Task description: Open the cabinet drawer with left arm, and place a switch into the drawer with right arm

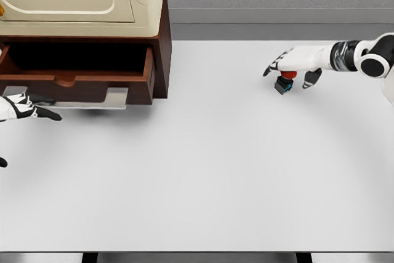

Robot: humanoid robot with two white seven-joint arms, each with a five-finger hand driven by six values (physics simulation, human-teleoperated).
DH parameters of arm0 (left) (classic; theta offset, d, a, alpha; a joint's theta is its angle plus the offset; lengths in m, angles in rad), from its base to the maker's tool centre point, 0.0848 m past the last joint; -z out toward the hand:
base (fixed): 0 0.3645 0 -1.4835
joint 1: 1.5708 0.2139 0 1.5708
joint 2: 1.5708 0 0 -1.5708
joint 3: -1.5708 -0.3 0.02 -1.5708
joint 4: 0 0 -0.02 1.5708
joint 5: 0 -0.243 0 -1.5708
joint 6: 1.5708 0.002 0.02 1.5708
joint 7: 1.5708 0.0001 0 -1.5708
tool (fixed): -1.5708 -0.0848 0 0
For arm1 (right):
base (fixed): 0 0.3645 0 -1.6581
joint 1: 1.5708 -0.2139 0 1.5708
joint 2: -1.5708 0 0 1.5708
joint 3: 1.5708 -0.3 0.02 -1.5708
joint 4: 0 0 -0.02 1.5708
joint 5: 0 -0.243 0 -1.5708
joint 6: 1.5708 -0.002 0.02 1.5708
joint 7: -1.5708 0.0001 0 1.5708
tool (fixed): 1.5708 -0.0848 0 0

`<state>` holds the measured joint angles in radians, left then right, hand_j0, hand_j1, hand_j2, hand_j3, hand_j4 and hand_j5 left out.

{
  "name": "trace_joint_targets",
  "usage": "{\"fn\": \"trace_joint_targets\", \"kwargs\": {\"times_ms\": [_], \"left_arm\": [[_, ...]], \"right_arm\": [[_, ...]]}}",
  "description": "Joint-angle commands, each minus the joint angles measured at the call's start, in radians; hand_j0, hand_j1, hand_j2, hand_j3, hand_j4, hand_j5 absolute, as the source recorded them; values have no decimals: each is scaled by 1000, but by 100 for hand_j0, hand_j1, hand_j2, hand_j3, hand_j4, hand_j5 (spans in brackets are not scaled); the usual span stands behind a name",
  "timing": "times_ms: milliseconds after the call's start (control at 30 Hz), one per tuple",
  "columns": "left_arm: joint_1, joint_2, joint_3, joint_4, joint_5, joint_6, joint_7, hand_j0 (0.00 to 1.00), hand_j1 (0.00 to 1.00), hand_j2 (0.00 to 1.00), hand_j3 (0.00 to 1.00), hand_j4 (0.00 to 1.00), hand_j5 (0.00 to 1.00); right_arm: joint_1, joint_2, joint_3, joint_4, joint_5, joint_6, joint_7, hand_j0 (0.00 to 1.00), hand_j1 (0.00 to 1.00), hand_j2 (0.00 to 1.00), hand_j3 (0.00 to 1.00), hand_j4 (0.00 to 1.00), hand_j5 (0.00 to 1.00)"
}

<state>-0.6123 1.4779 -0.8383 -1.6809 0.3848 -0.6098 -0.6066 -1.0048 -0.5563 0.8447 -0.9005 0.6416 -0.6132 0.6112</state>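
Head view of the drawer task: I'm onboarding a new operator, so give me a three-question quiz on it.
1. True or false: the drawer is pulled open.
2. Which hand is over the switch? A) left hand B) right hand
3. Fill in: the switch sits on the white ____.

Key: 1 true. 2 B, the right hand; the left hand is in front of the drawer. 3 table.

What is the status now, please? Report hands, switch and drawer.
Left robot hand open, below the drawer front. Right robot hand over switch, grasp unclear. Drawer open. Table between them bare.
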Motion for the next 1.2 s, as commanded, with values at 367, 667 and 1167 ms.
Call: {"fn": "trace_joint_targets", "kwargs": {"times_ms": [367,667,1167], "left_arm": [[0,19,1,-14,72,-1,-4,100,100,100,100,100,100],[-1,18,18,23,126,-1,-4,100,100,100,100,100,100],[-30,25,19,-17,175,-1,-4,100,100,100,100,100,100]], "right_arm": [[-2,1,-1,0,-3,2,0,93,93,93,93,93,93],[-5,6,-1,2,-3,2,0,93,93,93,93,93,93],[-6,4,-3,5,-5,2,0,69,69,69,69,69,69]]}}
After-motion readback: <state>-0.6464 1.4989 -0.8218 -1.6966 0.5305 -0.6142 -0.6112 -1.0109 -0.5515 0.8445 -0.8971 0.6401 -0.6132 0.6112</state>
